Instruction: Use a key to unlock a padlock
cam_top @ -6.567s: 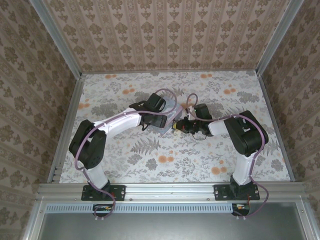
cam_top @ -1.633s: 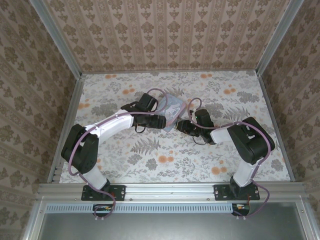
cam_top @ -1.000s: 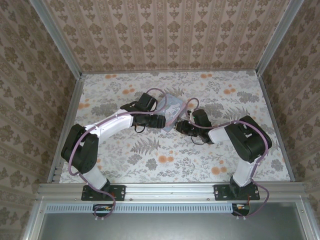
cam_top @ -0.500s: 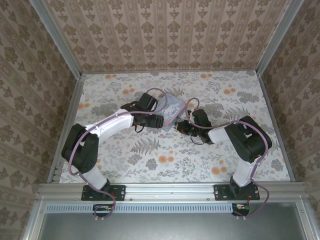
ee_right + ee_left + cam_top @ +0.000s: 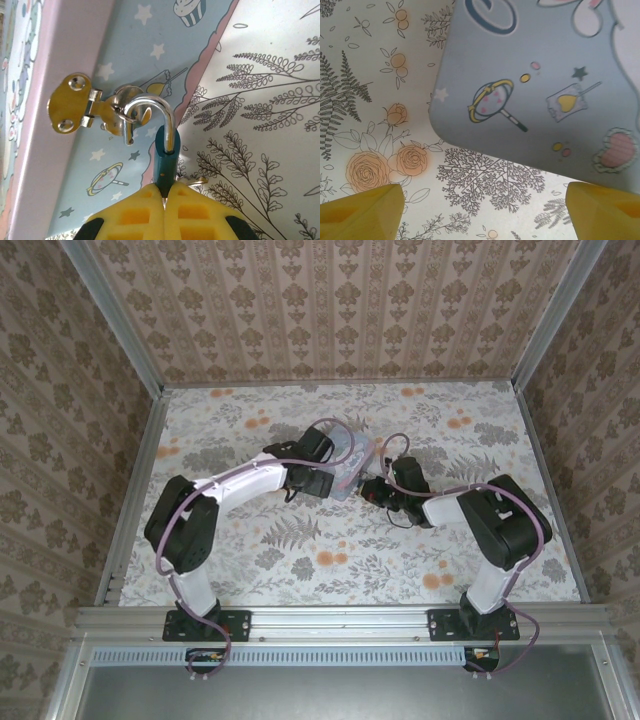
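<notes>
Since half a second ago the left arm has drawn its elbow inward and its wrist to the right, and the tin has moved slightly right with it. From the top, the left gripper is at the tin's near-left edge and the right gripper at its near-right side. The two are close together, and the padlock is too small to make out there. The left wrist view gives what the top cannot: the left gripper's yellow fingertips stand wide apart in the bottom corners. Only the flowered cloth lies between them. The tin's rounded corner lies just ahead of them, untouched, its lid printed with a lollipop and a heart. The right wrist view shows the tin's side wall. There the right gripper's fingers are pressed together, pinching the lower end of the padlock, a small dark teal body. Its silver shackle curves up and hooks through the loop of a brass hasp on the tin's side. The padlock thus hangs at the tin's wall, straight beyond the fingertips and touching them.
</notes>
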